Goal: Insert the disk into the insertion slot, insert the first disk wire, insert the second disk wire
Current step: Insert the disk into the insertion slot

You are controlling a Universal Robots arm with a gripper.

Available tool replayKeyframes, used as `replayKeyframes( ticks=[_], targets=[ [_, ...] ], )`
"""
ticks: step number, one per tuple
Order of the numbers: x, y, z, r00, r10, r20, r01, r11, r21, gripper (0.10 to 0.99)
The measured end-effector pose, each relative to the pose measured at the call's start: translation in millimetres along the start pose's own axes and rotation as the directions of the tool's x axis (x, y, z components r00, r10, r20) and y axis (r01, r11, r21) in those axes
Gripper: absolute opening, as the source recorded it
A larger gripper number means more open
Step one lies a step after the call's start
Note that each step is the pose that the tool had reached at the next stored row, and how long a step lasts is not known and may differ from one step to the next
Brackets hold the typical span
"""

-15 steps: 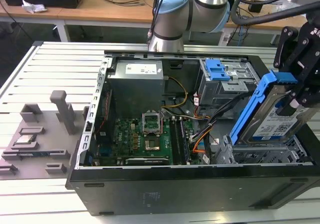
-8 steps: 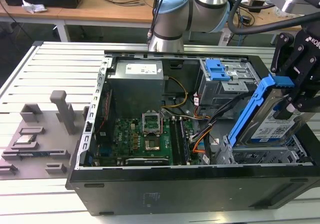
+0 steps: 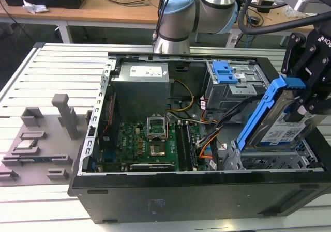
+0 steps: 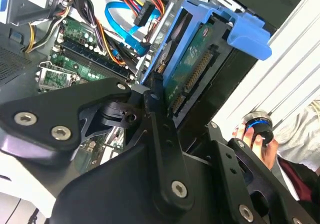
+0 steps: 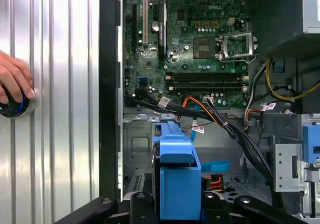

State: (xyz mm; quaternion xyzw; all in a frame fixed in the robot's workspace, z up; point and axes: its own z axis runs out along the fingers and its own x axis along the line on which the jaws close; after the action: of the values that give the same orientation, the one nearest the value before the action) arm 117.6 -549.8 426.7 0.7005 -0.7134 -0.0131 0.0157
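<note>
My gripper (image 3: 306, 102) is shut on the disk (image 3: 283, 131), a silver drive with a white label clipped in a bright blue carrier (image 3: 261, 110). In the exterior view it hangs steeply tilted at the right end of the open computer case. Its lower end is just over the insertion slot (image 3: 274, 162), a silver perforated cage. I cannot tell whether they touch. In the second wrist view, the disk (image 4: 192, 67) shows its green underside, with a black finger (image 4: 159, 97) on its edge. The blue carrier (image 5: 176, 169) sits between the gripper's black parts in the first wrist view.
A taller grey cage with a blue latch (image 3: 227, 79) stands behind the slot. Orange and black cables (image 3: 212, 134) run beside the motherboard (image 3: 150, 144). Grey fixtures (image 3: 41, 139) sit on the slatted table at the exterior view's left. A person's hand (image 5: 12, 82) rests on a round knob.
</note>
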Motion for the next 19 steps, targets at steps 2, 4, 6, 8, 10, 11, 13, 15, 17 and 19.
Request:
replayKeyframes(
  ticks=[2,4,6,8,10,11,13,15,17,19],
  targets=[
    [-0.2,-0.8,1.0,1.0,0.0,-0.0001,0.0,1.0,-0.003,0.357],
    [-0.2,-1.0,4.1,1.0,0.0,0.0,0.0,1.0,-0.006,0.357],
    [-0.2,-1.3,9.8,1.0,0.0,-0.0001,0.0,1.0,-0.009,0.357],
    [-0.3,-1.5,14.6,1.0,0.0,-0.0003,0.0,0.9999,-0.011,0.357],
    [-0.3,-1.8,21.6,1.0,0.0,-0.0002,0.0,0.9999,-0.013,0.357],
    [-0.3,-1.9,23.7,1.0,0.0,-0.0002,0.0,0.9999,-0.013,0.357],
    [-0.3,-2.2,32.8,1.0,0.0,-0.0003,0.0,0.9999,-0.015,0.357],
    [-0.4,-2.5,40.5,1.0,0.0,-0.0002,0.0,0.9999,-0.016,0.357],
    [-0.4,-2.7,44.2,1.0,0.0,-0.0003,0.0,0.9999,-0.016,0.357],
    [-0.4,-2.8,48.1,1.0,0.0,-0.0005,0.0,0.9999,-0.017,0.357]
  ],
)
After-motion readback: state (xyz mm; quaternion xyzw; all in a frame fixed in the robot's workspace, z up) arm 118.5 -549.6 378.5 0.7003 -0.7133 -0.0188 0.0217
